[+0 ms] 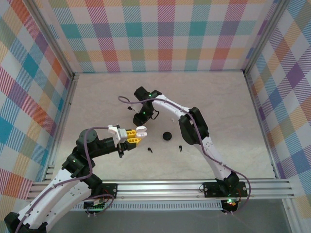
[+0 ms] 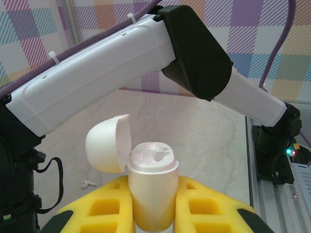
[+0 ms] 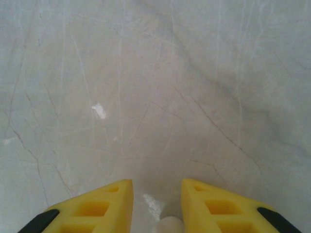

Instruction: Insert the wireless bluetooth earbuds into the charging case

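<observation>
My left tool is clamping the open white charging case above the table. Right tool: jaws partly apart, and I cannot tell if it is gripping the white bit between them. White earbud is lying beside the case. I am judging it light, slick and rigid, so I am planning to pinch its stem.

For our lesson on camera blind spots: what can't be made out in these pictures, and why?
Right wrist view: the white object between the right fingers is cut off by the bottom edge; earbud or not, unclear.
Left wrist view: the white case has pale, glary wells; contents unclear.
Top view: the black earbuds are too small to show fine detail.
</observation>
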### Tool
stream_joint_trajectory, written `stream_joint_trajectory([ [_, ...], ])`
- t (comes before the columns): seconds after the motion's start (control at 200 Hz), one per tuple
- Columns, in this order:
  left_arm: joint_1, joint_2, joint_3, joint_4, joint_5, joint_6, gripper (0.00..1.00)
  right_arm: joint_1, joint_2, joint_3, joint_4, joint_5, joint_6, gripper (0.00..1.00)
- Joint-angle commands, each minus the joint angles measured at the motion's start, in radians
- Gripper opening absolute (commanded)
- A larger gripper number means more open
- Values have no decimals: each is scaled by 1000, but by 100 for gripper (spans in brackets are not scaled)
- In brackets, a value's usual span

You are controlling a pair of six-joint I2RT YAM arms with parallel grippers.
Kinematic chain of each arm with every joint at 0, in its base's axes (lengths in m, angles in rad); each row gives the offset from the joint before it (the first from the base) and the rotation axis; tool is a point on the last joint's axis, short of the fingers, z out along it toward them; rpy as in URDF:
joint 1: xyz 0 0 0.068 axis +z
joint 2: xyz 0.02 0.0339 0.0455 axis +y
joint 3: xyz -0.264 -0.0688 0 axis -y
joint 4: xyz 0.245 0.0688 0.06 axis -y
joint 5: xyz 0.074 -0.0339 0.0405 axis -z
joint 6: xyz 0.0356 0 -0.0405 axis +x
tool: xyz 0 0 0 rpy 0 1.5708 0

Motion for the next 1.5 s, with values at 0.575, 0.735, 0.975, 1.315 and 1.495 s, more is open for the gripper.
stream_joint_trajectory([
  [0.575, -8, -25, -6, -11, 0, 12, 0, -1, -80, -69, -101, 103, 75, 42],
  [0.735, -8, -26, -7, -8, 1, 12, 0, -14, -104, -106, -78, 124, 82, 47],
  [0.975, -8, -31, -9, -10, 1, 9, 0, -20, -106, -120, -74, 83, 92, 39],
  [1.315, -8, -33, -8, -14, 1, 9, 0, -20, -102, -116, -76, 61, 92, 24],
  [1.495, -8, -35, -13, -10, -3, 7, 0, -20, -108, -119, -84, 52, 131, 17],
])
